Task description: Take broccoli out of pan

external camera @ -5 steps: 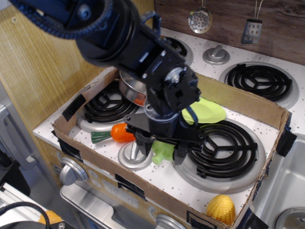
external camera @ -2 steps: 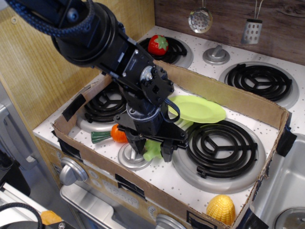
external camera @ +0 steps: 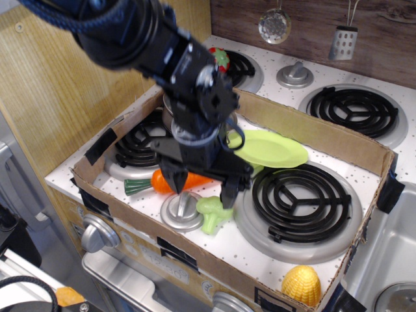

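Lying on the speckled stovetop (external camera: 214,250) between the small round knob plate (external camera: 182,211) and the front right burner (external camera: 301,201), the broccoli (external camera: 213,212) is now free of the gripper (external camera: 200,186) — a moment ago it was pinched between the fingers, and here it rests on its side with the stalk pointing toward the front of the cardboard box (external camera: 273,120). The gripper has moved a little sideways and its jaws are seen spread wide, one finger on either side above the floret, with nothing held between them. The pan is almost entirely hidden behind the arm; only a sliver of what may be its steel wall can be made out at the back left, well apart from the floret. The orange carrot (external camera: 170,182) lies just behind the gripper, and the lime-green plate (external camera: 273,149) is propped farther back.

From this layout the task is judged essentially done: the broccoli has been released outside the pan. What remains is likely only a withdrawal of the arm — upward, so that the loose floret is not nudged by a finger.
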You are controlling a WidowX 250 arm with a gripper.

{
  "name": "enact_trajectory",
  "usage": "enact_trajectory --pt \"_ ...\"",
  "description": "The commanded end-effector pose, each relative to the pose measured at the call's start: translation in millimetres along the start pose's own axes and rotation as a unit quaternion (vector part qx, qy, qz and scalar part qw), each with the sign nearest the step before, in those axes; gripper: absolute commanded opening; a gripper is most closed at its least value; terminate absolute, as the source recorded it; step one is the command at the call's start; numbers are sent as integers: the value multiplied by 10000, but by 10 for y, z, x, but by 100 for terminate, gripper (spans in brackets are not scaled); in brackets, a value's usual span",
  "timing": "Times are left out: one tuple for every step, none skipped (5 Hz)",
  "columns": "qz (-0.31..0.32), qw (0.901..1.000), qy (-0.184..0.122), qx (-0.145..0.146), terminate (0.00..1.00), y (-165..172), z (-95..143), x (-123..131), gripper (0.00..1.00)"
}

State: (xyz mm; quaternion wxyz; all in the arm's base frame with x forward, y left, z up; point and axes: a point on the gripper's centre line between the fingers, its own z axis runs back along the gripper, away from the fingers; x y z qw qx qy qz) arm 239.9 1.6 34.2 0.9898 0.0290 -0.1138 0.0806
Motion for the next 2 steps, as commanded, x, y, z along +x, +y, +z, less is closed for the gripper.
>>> enact_trajectory --pt "23 9995 110 296 0 -26 613 408 100" --pt "25 9995 56 304 100 -54 738 473 100"
